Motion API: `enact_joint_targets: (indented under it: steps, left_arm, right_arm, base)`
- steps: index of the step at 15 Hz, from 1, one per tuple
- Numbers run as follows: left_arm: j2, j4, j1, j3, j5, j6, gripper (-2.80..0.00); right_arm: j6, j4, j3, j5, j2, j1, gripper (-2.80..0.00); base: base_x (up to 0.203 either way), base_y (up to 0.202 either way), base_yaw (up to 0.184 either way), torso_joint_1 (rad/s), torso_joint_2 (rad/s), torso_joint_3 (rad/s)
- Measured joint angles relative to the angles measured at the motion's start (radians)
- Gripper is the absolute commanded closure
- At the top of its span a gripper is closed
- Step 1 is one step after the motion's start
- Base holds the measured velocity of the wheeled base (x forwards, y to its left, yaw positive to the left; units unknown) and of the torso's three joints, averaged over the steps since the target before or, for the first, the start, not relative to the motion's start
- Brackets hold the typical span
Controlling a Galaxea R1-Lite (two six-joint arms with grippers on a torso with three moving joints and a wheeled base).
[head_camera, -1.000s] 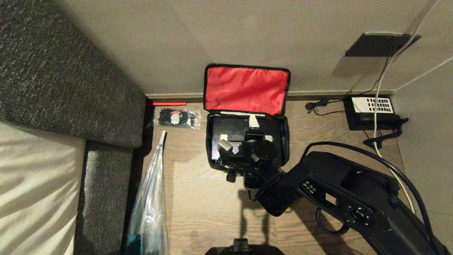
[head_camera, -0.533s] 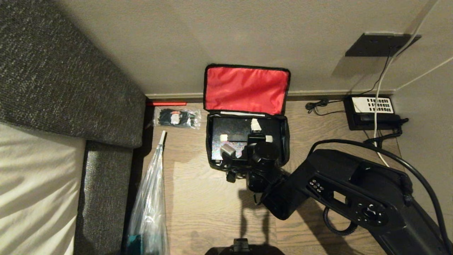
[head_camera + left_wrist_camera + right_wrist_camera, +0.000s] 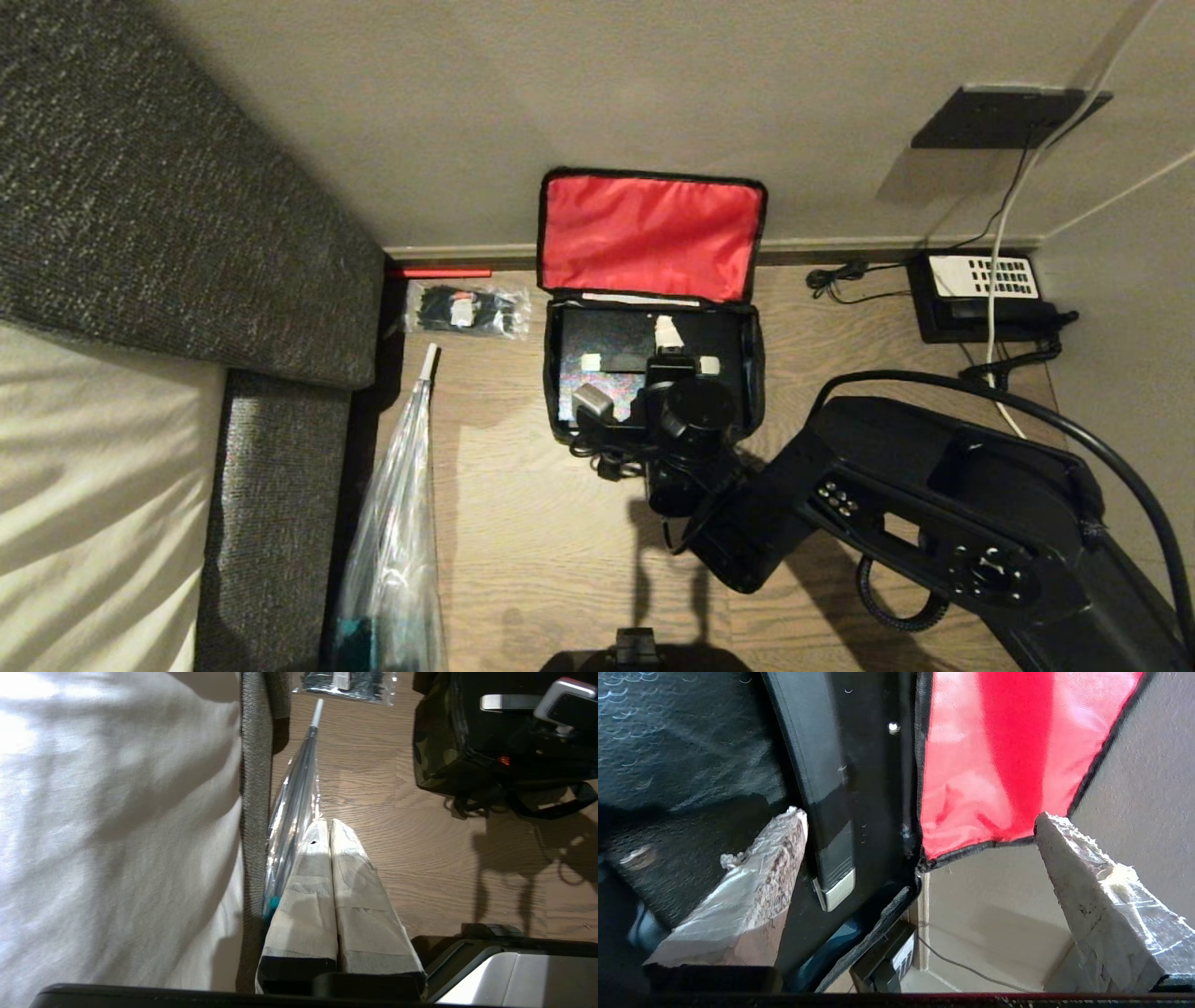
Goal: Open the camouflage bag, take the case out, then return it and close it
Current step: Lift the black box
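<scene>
A grey sofa (image 3: pixel 159 205) lies well left of the camouflage bag (image 3: pixel 747 373). The bag's red lid (image 3: pixel 651 235) leans on the wall; the case (image 3: pixel 607 350) lies inside. The right gripper (image 3: pixel 920 858) hangs over the case, jaws wide, empty. Left of the bag: a clear plastic umbrella (image 3: pixel 397 523), a zip-tie packet (image 3: pixel 467 311). Right: a telephone (image 3: pixel 980 297). The left gripper (image 3: pixel 329 858) is closed, empty.

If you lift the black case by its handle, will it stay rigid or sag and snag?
Probably rigid: the case looks flat and hard. It may swing, since the handle is one long bar. The bag walls look soft and fit closely, so they could drag.
</scene>
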Motion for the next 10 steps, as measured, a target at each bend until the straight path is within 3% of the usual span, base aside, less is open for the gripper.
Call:
enact_joint_targets:
  steps: [10]
  left_arm:
    - [0.000,0.000,0.001,0.000,-0.001,0.000,0.00]
  right_arm:
    - [-0.010,-0.024,-0.074,-0.001,0.093,-0.017,-2.80]
  base:
    - [0.000,0.000,0.000,0.000,0.00,0.000]
